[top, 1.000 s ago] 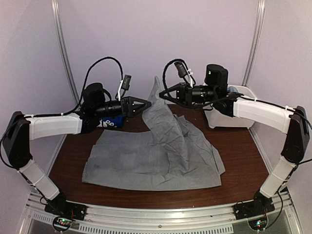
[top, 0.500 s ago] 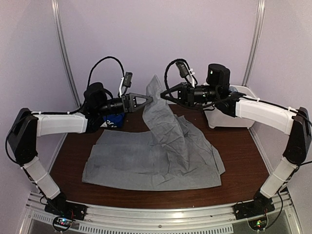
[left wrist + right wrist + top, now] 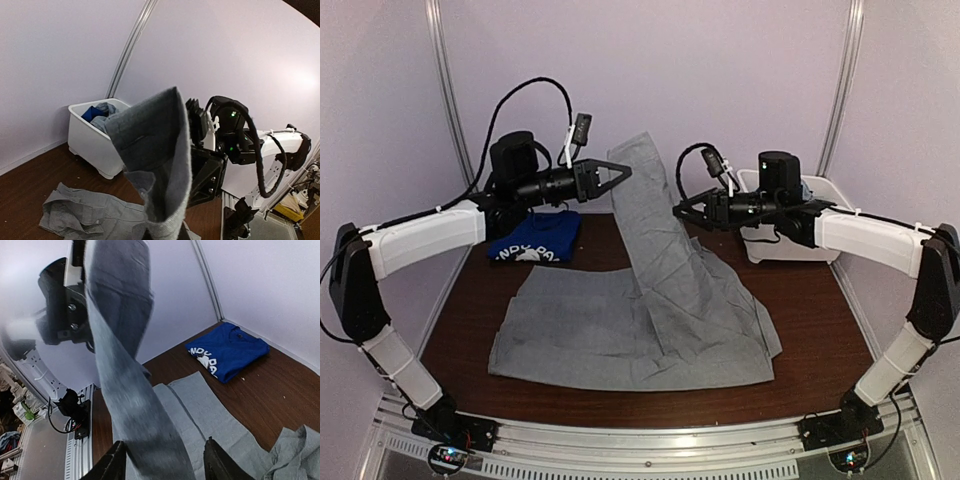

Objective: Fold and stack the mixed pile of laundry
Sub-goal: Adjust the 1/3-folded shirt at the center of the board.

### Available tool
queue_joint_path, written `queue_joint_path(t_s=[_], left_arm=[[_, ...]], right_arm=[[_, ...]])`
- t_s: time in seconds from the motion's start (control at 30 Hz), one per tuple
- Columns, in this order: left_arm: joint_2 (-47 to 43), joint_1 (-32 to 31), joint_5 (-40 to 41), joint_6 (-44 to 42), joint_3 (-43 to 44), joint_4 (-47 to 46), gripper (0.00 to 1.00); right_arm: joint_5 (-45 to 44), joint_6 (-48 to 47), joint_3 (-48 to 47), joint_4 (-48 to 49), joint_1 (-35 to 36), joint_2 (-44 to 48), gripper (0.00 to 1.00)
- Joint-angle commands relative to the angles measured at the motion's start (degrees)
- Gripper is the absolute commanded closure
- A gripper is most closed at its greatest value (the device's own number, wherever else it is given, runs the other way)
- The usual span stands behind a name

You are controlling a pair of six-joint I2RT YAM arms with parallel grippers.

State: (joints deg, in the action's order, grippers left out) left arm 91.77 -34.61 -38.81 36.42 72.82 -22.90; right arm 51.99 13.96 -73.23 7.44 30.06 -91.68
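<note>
Left gripper (image 3: 623,172) high above the rear of the table (image 3: 810,310), jaws pinched shut on the top end of a light-grey garment (image 3: 655,230). Hemmed end of the cloth standing up above the grip and filling the middle of the left wrist view; own fingers hidden there behind the fabric. Long strip of the garment hanging in a slant from that grip down to the table, lower end merging with the rest of the grey cloth. Remainder spread flat and wide across the centre and near part of the tabletop, with rumpled folds on its right side. Right gripper (image 3: 678,211) lower and to the right of the strip, at its right-hand edge, jaws apart and nothing clamped. In the right wrist view, both fingers (image 3: 116,465) well spread with the grey strip running up between them; contact with the cloth not discernible. Folded royal-blue T-shirt (image 3: 535,240) with white print flat on the left rear of the table, beneath the left arm, just beside the far left corner of the spread grey cloth. White plastic bin (image 3: 790,245) at the right rear, behind the right arm, with blue and grey cloth (image 3: 97,112) bunched inside.
</note>
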Motion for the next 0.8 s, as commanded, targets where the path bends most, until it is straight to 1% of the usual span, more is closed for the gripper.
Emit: queue_joint_path(t_s=[0.0,0.1,0.17,0.23,0.37,0.47,0.53,0.6,0.73,0.77], left_arm=[[3.8,-0.1,6.8,-16.6,10.2,19.3,1.00],[7.2,0.1,6.2,-23.8,14.5,26.9,1.00],[8.8,0.2,6.1,-27.0,15.4,29.2,1.00],[9.8,0.3,6.3,-29.2,15.1,29.4,1.00],[12.2,0.6,6.0,-33.0,14.4,28.7,0.97],[13.6,0.9,5.5,-35.6,14.1,27.9,0.96],[13.9,1.7,5.6,-37.8,13.6,26.8,0.96],[13.7,2.7,3.7,-38.6,11.8,23.8,0.97],[12.4,4.2,-1.8,-39.8,7.2,13.2,0.97],[12.3,4.2,-3.0,-40.2,6.7,11.7,0.97]], right_arm=[[-8.6,-3.0,6.6,-5.3,-2.8,4.4,0.46],[-11.7,-4.8,11.7,-7.0,-4.8,5.3,0.46],[-12.1,-5.7,14.5,-7.0,-6.0,4.9,0.45],[-11.8,-5.9,16.3,-6.4,-6.5,3.9,0.45],[-8.8,-5.7,16.8,-6.2,-6.6,-0.7,0.42],[-8.8,-5.6,17.5,-6.4,-6.6,-4.0,0.41],[-9.0,-5.9,18.1,-6.2,-6.6,-5.8,0.44],[-8.8,-5.9,18.3,-6.0,-6.4,-7.7,0.46],[-8.2,-6.0,17.1,-5.5,-6.0,-11.1,0.47],[-7.9,-6.2,16.5,-5.5,-5.8,-11.9,0.47]])
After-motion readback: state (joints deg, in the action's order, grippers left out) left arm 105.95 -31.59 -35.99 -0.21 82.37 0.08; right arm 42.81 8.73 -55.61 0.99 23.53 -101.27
